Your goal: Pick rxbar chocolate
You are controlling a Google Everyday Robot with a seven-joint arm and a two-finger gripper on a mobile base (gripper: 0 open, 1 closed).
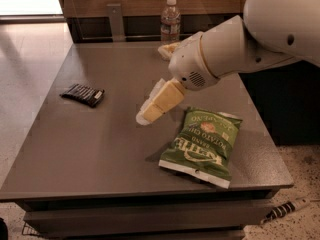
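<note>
The rxbar chocolate [82,94] is a small flat black bar with pale print and a light right end. It lies on the left part of the grey table [100,149]. My gripper [145,115] hangs above the middle of the table, at the end of the white arm that reaches in from the upper right. It is to the right of the bar, well apart from it, and holds nothing that I can see.
A large green chip bag [204,145] lies on the table's right front, just right of the gripper. A clear water bottle [170,22] stands at the table's far edge. A dark cabinet stands at the right. The floor lies to the left.
</note>
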